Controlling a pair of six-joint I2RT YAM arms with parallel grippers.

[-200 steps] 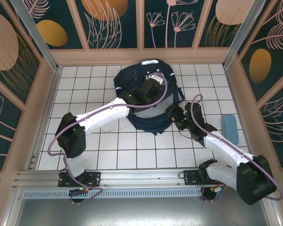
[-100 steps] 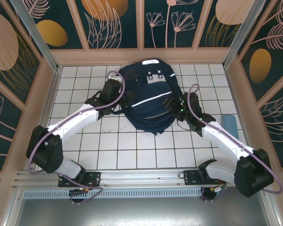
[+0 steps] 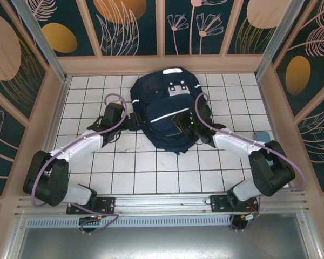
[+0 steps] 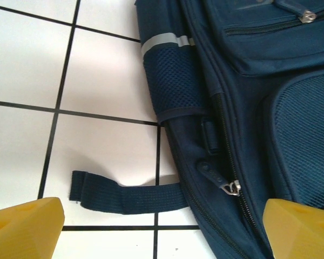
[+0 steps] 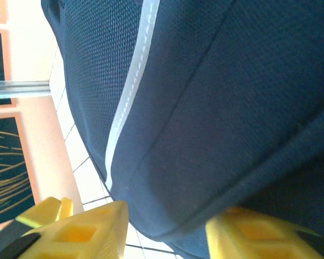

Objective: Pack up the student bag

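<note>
At the far middle of the tiled worktop (image 3: 124,167) lies the student bag (image 3: 164,108), flat, its long axis running near to far, patched top toward the back wall (image 3: 162,63). The left arm stretches low and forward, the left gripper (image 3: 129,124) just beside the bag's left edge, jaws wide apart, holding nothing. The right arm folds inward, the right gripper (image 3: 179,120) on the bag's right side, jaws half-closed about bulging fabric; whether they pinch it cannot be told.

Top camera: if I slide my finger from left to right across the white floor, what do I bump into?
left gripper → bag → light blue thing half hidden by the right arm
</note>
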